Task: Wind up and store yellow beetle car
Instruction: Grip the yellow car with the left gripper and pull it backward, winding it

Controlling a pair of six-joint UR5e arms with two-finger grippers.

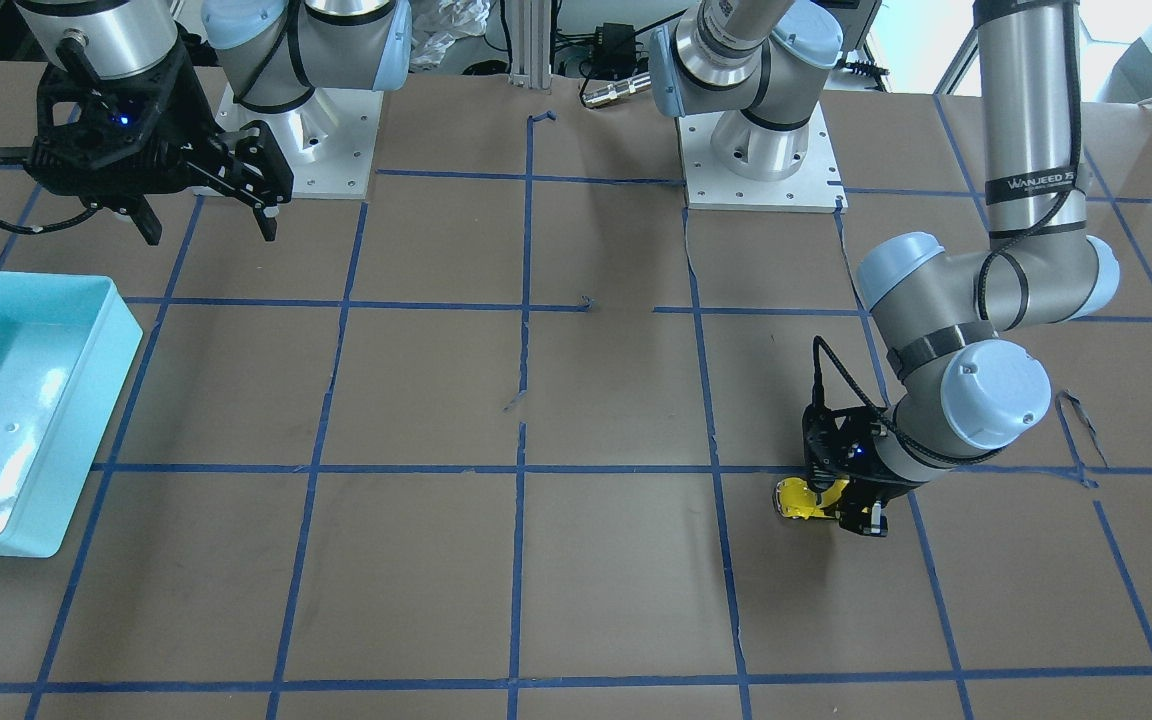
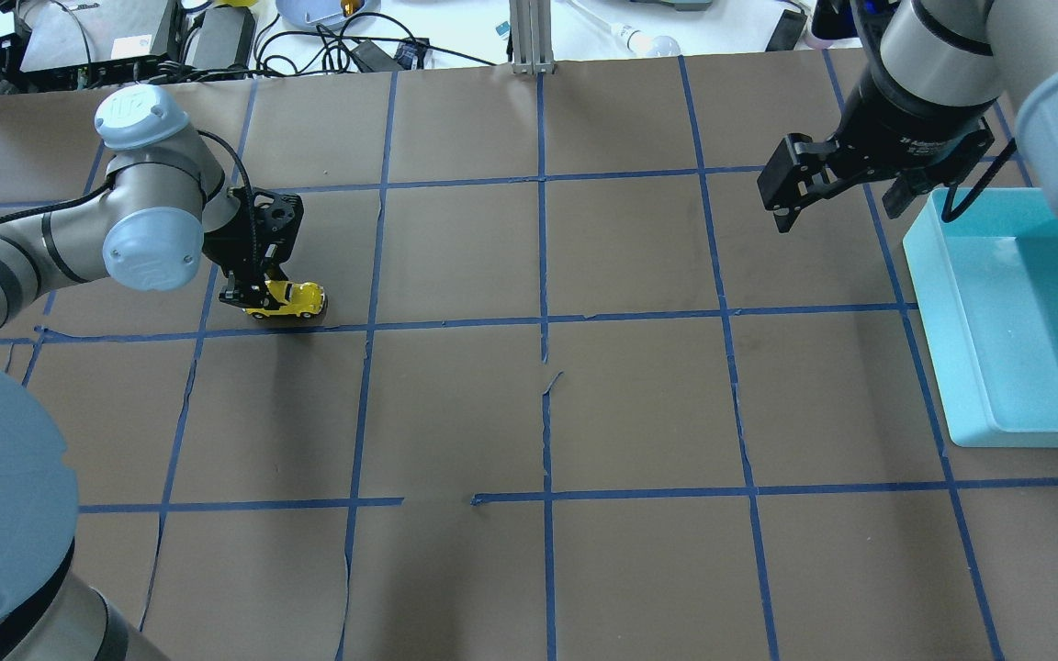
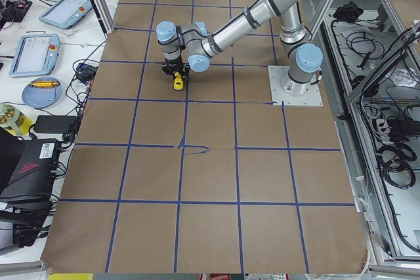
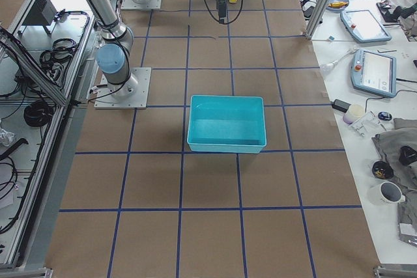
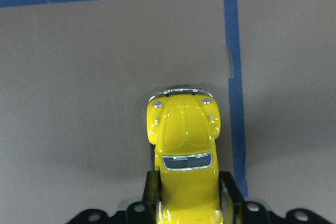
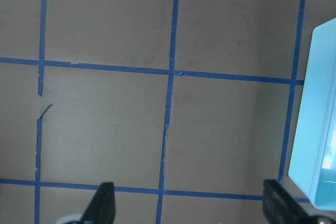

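The yellow beetle car (image 2: pixel 298 297) stands on the brown table by a blue tape line; it also shows in the front view (image 1: pixel 798 499) and the left wrist view (image 5: pixel 184 139). My left gripper (image 2: pixel 260 297) is low at the table and shut on the car's rear half, with its fingers (image 5: pixel 151 188) on both sides of the body and the car's nose sticking out. My right gripper (image 2: pixel 837 216) is open and empty, raised above the table next to the turquoise bin (image 2: pixel 929 303); its spread fingertips (image 6: pixel 103 205) show in the right wrist view.
The turquoise bin (image 1: pixel 124 330) is open-topped with nothing visible in it. Blue tape lines grid the brown paper table (image 2: pixel 547 404). Both arm bases (image 1: pixel 761 160) stand at the robot's edge. Cables and devices lie beyond the far table edge (image 2: pixel 354 46).
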